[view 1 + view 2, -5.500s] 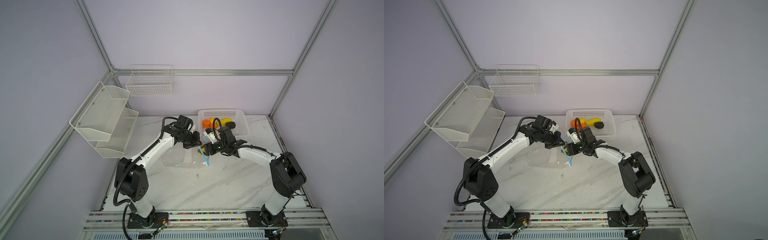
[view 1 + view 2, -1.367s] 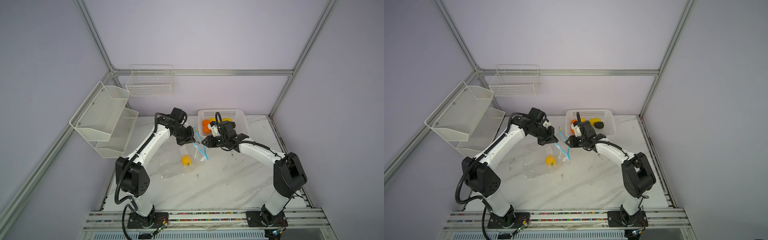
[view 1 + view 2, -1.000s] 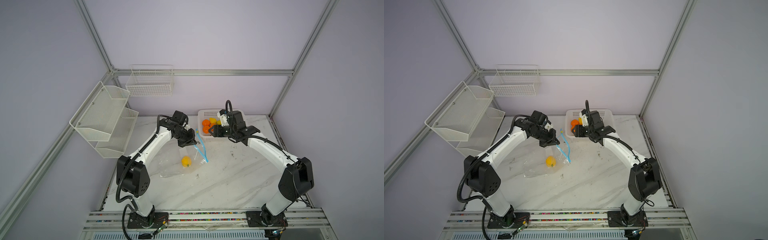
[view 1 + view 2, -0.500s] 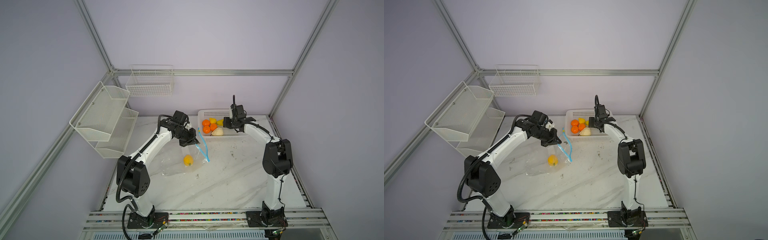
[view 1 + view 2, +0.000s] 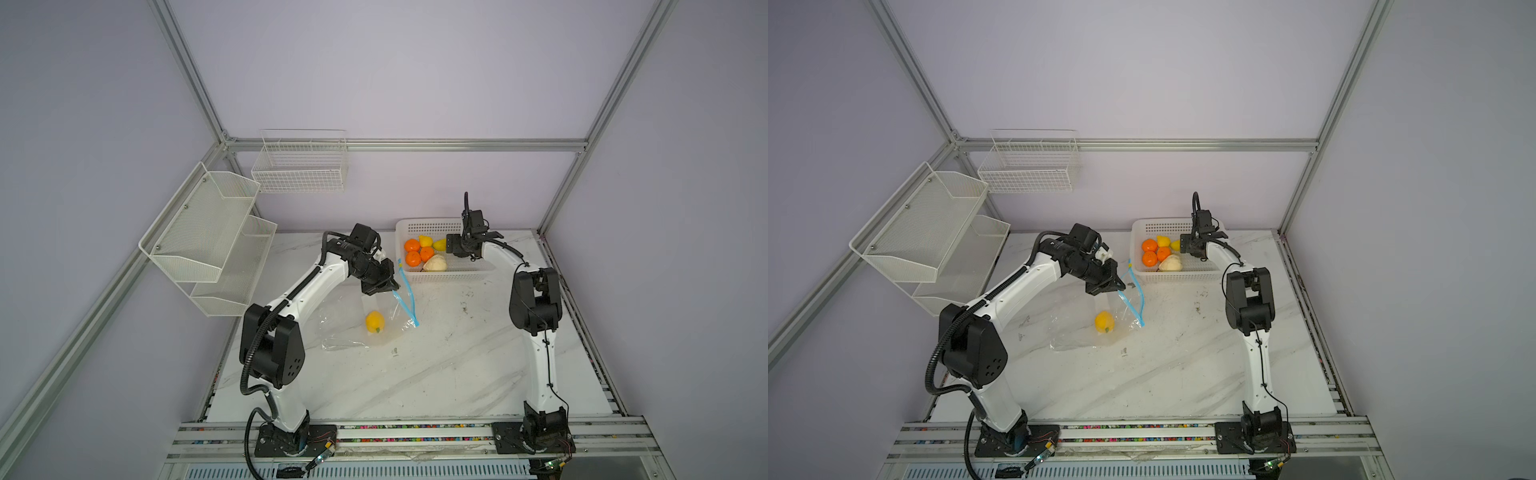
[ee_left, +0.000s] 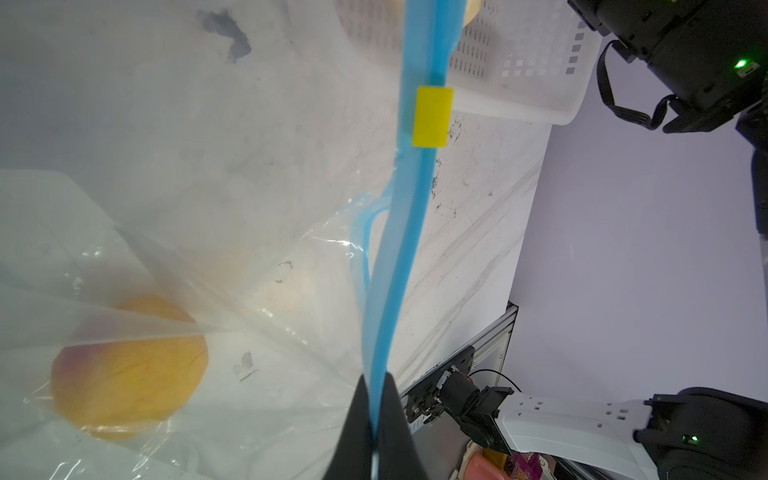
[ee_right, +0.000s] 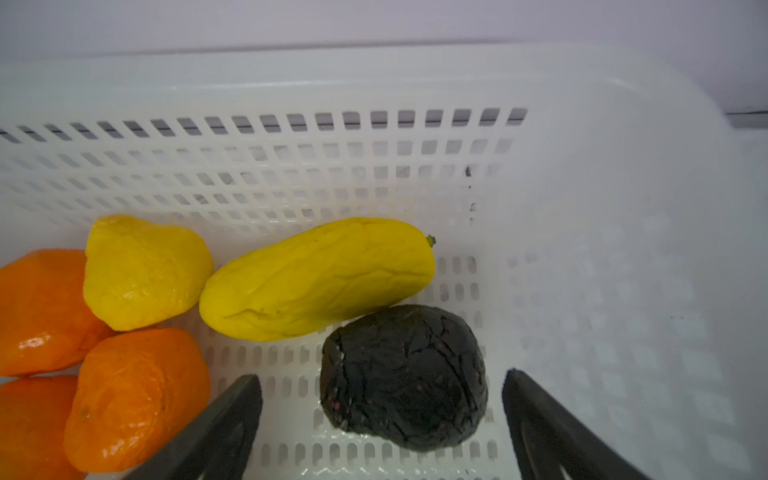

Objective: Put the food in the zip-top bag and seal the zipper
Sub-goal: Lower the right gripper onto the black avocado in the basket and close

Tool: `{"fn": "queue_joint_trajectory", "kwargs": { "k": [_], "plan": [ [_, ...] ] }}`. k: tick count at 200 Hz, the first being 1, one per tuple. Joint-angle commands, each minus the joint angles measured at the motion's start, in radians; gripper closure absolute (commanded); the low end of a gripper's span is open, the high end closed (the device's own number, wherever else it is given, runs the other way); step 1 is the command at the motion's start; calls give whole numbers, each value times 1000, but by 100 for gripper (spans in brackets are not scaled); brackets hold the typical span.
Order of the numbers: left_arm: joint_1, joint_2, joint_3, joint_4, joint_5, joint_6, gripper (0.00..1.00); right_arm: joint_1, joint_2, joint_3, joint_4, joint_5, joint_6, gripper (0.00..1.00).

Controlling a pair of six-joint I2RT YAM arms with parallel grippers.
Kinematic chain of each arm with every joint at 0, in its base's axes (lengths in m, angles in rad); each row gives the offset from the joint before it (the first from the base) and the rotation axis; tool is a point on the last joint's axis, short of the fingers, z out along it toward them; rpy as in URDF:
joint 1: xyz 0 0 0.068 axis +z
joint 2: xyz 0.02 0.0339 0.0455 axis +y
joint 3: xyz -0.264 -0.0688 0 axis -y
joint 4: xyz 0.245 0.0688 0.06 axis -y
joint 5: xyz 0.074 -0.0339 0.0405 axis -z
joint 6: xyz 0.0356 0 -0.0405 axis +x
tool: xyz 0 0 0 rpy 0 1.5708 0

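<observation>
Fruit crowds the white basket; your right gripper gapes wide astride the dark lump. Your left gripper pinches the zipper, zip-top bag mouth raised, 1 yellow fruit inside.

Crinkly clear plastic bag; wrinkled matt lump

The right gripper hung inside the basket with its jaws spread on either side of the dark lump, and bare floor showed between the lump and each finger. The long yellow piece lay just beyond the lump, a tangerine crowded one finger, and the basket's other end was bare. The left gripper pinched the zipper up, so the mouth of the bag stood open only as a narrow gap, with bare table between it and the basket.
</observation>
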Motion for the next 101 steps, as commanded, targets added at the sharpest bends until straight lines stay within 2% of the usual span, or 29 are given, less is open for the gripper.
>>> {"fn": "queue_joint_trajectory", "kwargs": {
  "k": [1, 57, 101],
  "plan": [
    [-3, -9, -8, 19, 19, 8, 100, -9, 40, 44, -24, 0, -9, 5],
    [-5, -3, -5, 18, 22, 5, 100, -31, 90, 63, -25, -13, -1, 5],
    [-5, 1, -2, 18, 24, 5, 100, -36, 116, 83, -24, -36, 4, 11]
  ]
}}
